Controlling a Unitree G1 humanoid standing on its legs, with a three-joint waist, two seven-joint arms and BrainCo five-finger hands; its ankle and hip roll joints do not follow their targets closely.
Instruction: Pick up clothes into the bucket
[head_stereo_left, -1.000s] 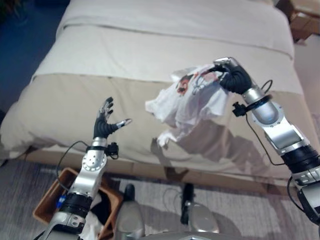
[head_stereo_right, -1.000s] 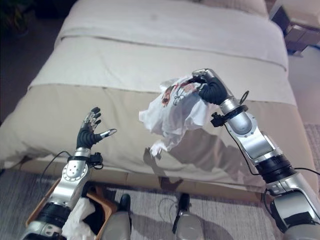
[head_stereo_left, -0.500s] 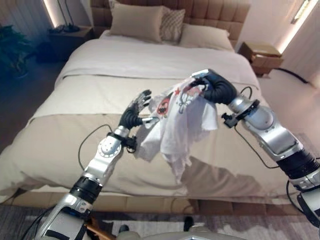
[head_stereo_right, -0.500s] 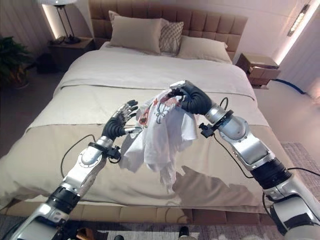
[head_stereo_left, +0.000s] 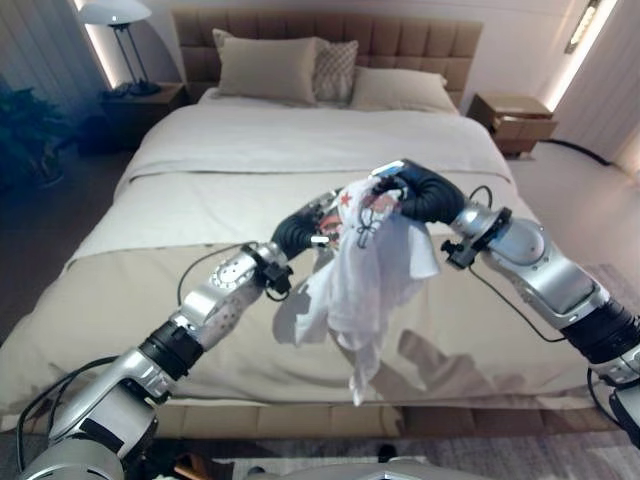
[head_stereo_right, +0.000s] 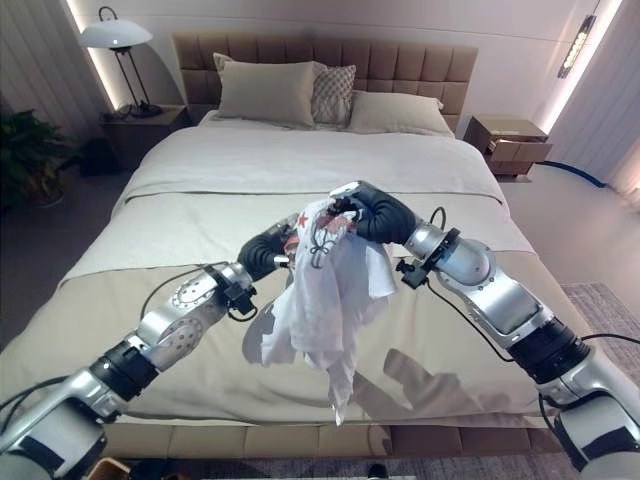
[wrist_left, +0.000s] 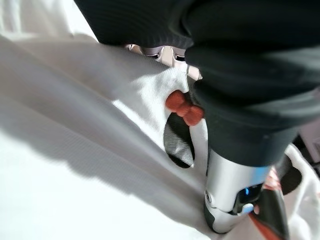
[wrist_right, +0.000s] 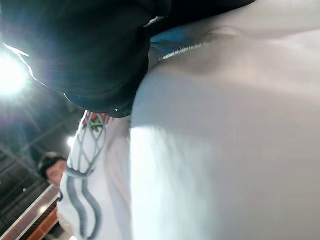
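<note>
Your right robot hand is clamped on the white printed cotton garment, lifted above the beige bed. Your left robot hand meets it, grip unclear. Binning remains.

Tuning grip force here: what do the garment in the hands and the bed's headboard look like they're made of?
White printed T-shirt: thin, soft knit, probably cotton; it hangs in limp folds from the right hand.
Headboard: tufted square panels with a matte tan surface, likely padded fabric or faux leather.
</note>
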